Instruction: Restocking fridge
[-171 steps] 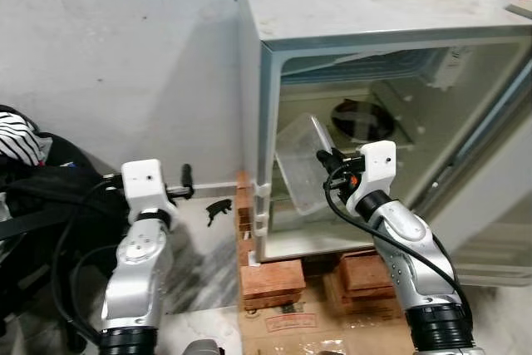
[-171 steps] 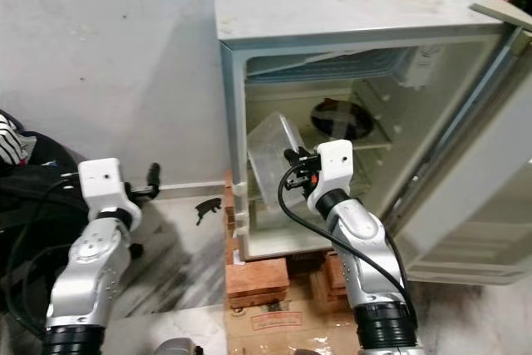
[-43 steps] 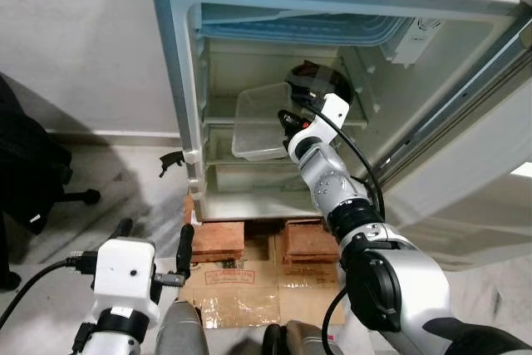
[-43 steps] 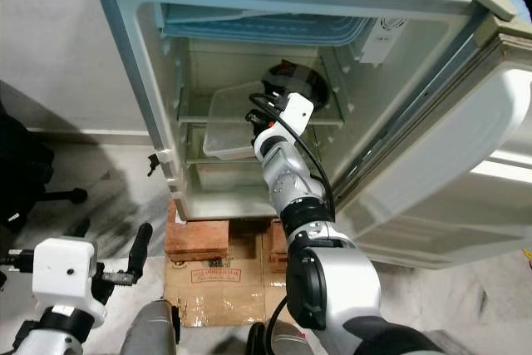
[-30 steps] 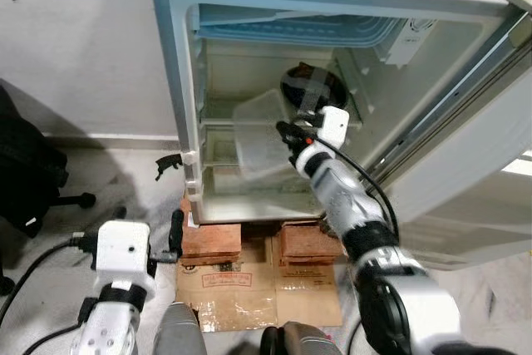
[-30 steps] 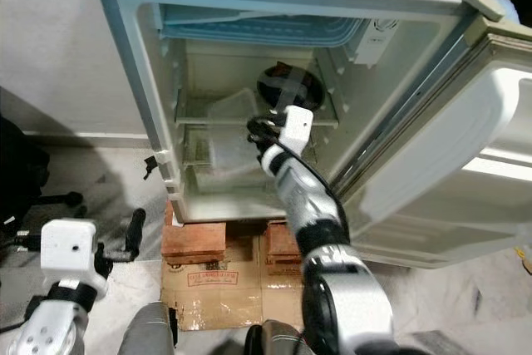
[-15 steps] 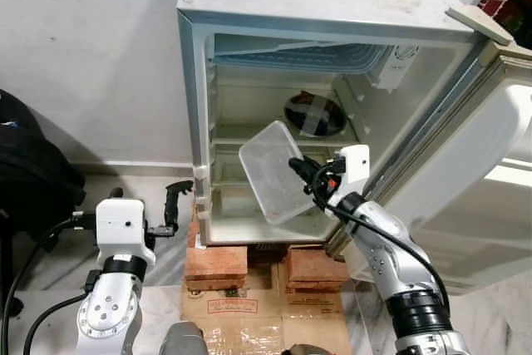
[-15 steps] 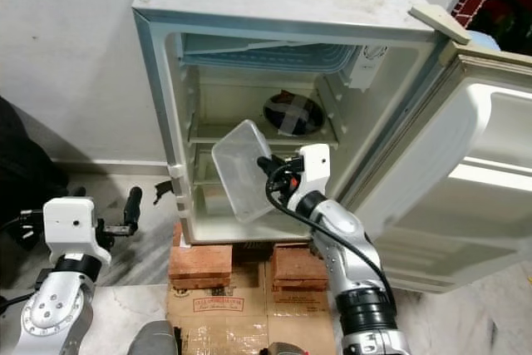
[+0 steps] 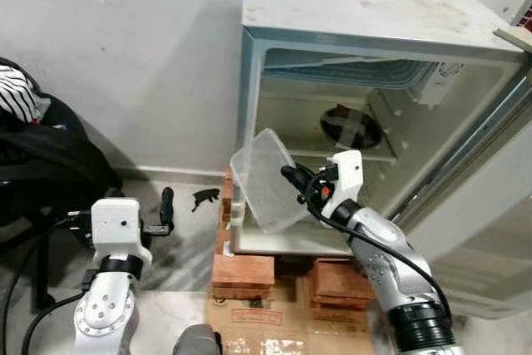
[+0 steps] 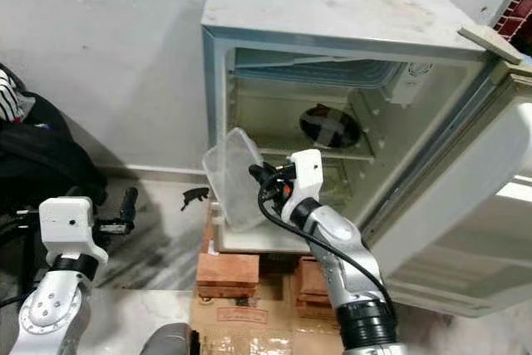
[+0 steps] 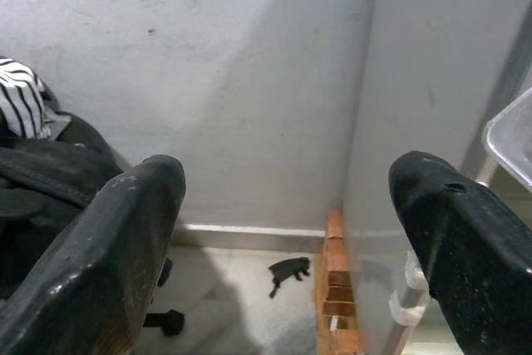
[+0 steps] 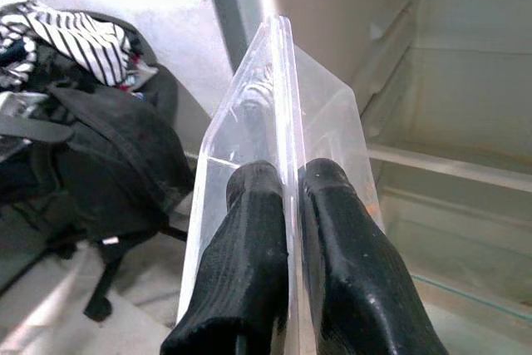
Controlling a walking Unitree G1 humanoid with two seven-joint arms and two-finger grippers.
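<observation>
A small white fridge [image 9: 349,2] stands open on bricks, its door [image 10: 474,197] swung out to the right. A dark round dish [image 9: 351,126] sits on the upper shelf. My right gripper [image 9: 291,177] is shut on the rim of a clear, empty plastic container [image 9: 259,179], which hangs tilted in front of the fridge's left edge, outside the shelves. In the right wrist view both fingers [image 12: 249,205] pinch the container's rim [image 12: 278,97]. My left gripper [image 9: 166,205] is open and held low at the left, away from the fridge, pointing at the wall.
Red bricks [image 9: 245,270] prop up the fridge, with cardboard [image 9: 266,322] on the floor before them. A black bag with striped cloth [image 9: 29,135] lies at the left. A small black scrap [image 9: 205,197] sits by the wall.
The container was held inside the fridge several seconds ago; my right gripper has since drawn it out to the fridge's front left. The camera has backed away and turned left.
</observation>
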